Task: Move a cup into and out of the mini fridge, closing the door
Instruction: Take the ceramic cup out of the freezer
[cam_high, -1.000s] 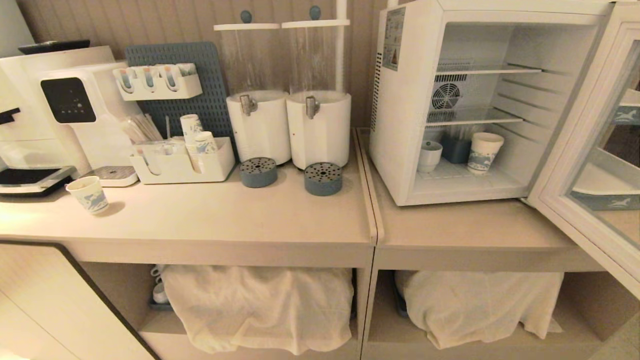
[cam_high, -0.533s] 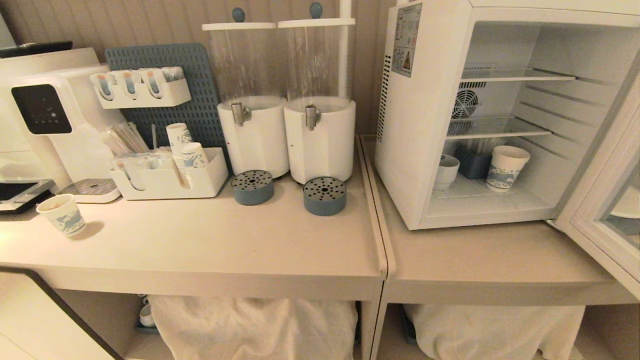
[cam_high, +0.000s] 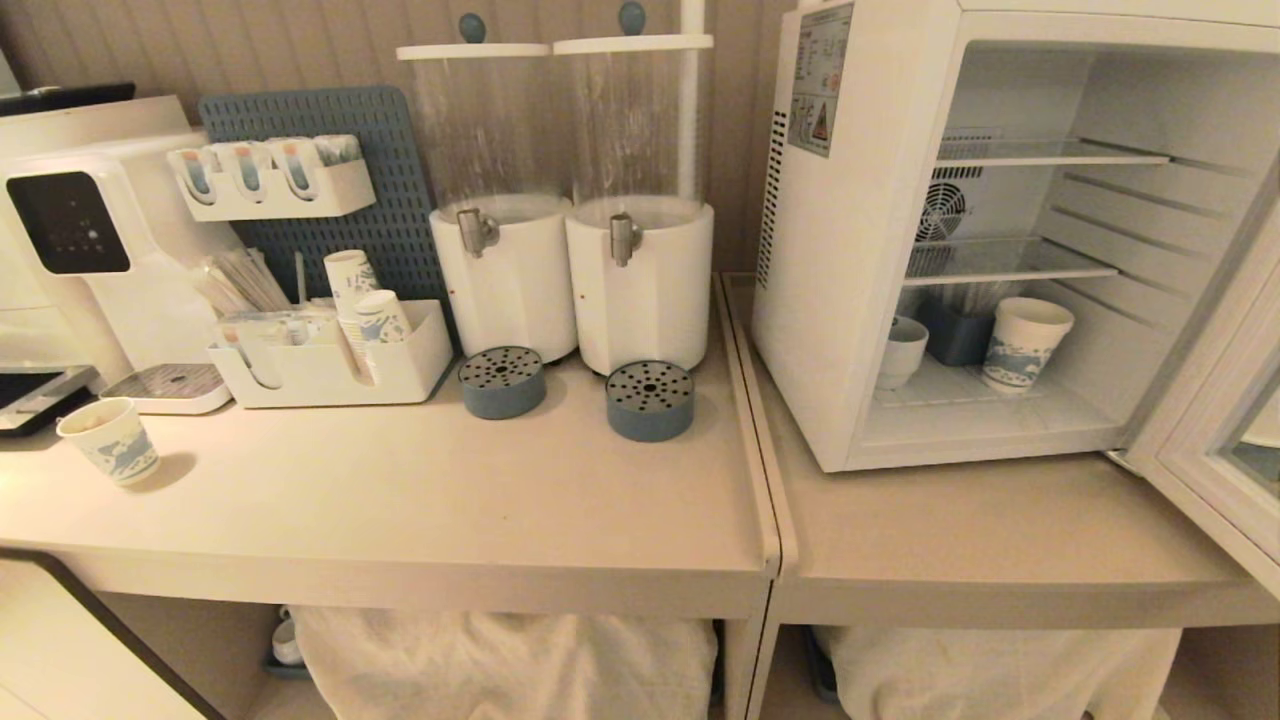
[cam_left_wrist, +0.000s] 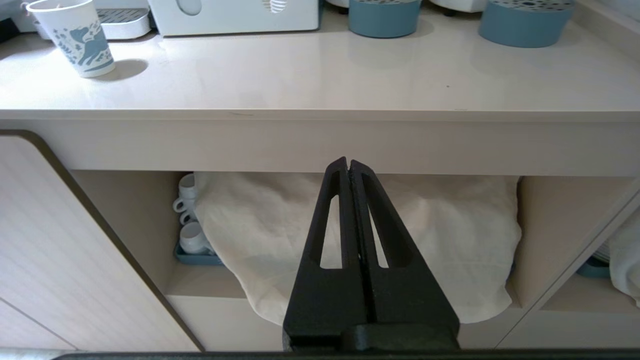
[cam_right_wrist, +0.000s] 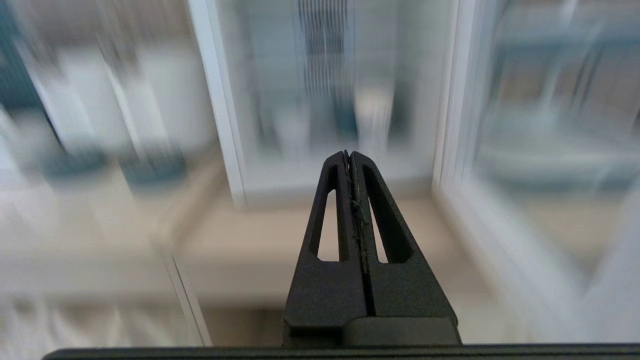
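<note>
Camera view has come closer to the mini fridge (cam_high: 850, 300); its door (cam_high: 1215, 440) stands open, and the cup (cam_high: 902, 350) sits inside on its floor. Both tools, left (cam_left_wrist: 348, 165) and right (cam_right_wrist: 348, 156), are closed and empty, so reaching comes next.

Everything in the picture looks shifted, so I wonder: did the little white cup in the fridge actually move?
No. The cup sits at the same spot on the fridge floor, beside the blue holder. The whole view shifted together: the camera moved.
</note>
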